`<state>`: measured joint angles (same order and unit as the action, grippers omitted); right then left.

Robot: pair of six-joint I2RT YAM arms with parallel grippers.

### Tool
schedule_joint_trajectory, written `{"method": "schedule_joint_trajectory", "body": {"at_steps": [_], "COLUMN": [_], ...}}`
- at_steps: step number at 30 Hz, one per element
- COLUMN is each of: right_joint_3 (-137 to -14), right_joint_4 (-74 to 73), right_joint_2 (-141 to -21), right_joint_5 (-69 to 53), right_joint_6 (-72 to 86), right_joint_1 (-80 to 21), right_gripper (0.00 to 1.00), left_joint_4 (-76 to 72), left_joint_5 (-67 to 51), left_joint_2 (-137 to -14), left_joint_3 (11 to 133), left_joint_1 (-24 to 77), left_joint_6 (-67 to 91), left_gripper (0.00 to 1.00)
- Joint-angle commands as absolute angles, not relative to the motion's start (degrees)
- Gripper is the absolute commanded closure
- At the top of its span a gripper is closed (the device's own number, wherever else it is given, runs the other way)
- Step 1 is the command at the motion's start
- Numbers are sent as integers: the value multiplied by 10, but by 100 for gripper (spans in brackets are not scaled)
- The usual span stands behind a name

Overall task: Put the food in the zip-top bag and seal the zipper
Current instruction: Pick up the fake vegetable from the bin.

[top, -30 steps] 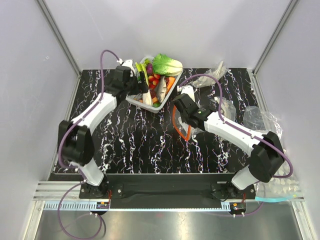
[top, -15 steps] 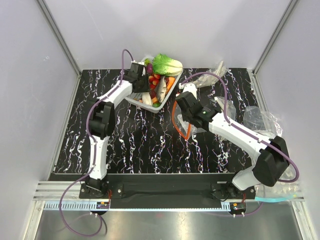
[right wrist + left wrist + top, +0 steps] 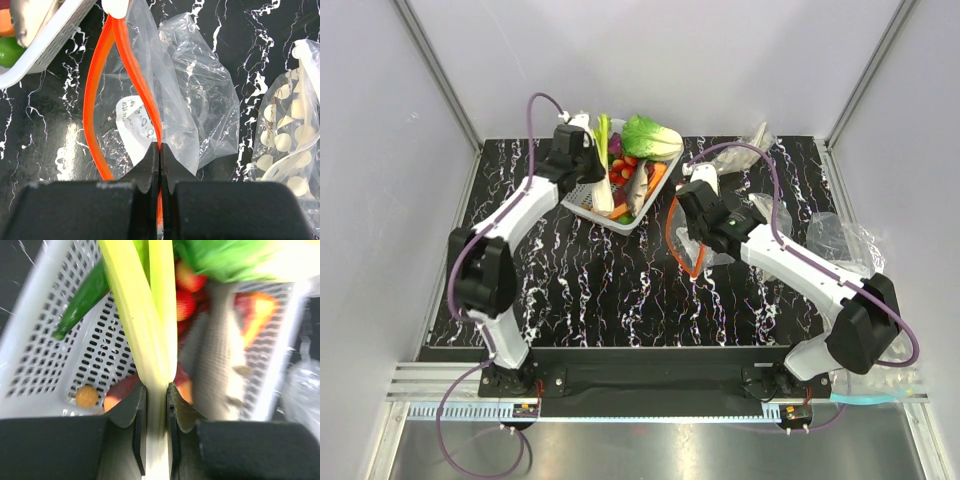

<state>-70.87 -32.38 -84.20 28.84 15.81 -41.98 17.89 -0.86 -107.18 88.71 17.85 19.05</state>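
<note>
One leek is leaning over one white basket, the left gripper clamping its pale stalk. The right gripper is pinching shut on the red-orange zipper of one zip-top bag lying on the bench.

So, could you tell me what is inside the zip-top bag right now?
No food shows inside the zip-top bag; only its white label shows through the plastic. The right gripper, pinching the zipper, covers part of one side of it.
</note>
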Motion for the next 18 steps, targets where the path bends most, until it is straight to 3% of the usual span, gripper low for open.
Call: {"method": "schedule_joint_trajectory", "body": {"at_steps": [1, 7, 11, 15, 18], "right_joint_3": [-727, -769, -767, -766, -763], "right_joint_4": [-316, -359, -350, -345, -336], "right_joint_2": [-818, -843, -837, -841, -843], "right_joint_5": [271, 219, 208, 207, 204], "right_joint_6": [154, 174, 178, 172, 172], "right_joint_1": [-404, -395, -390, -380, -376], "right_gripper": [100, 100, 100, 100, 100], "left_joint_4": [77, -48, -26, -84, -106], "left_joint_5": [-26, -67, -141, -234, -232], "left_joint_2": [-965, -855, -818, -737, -669], "left_joint_3": [841, 704, 679, 565, 515], "left_joint_1": [176, 175, 175, 178, 186], "left_joint_6": [195, 221, 233, 285, 306], "left_gripper": [97, 98, 98, 98, 98]}}
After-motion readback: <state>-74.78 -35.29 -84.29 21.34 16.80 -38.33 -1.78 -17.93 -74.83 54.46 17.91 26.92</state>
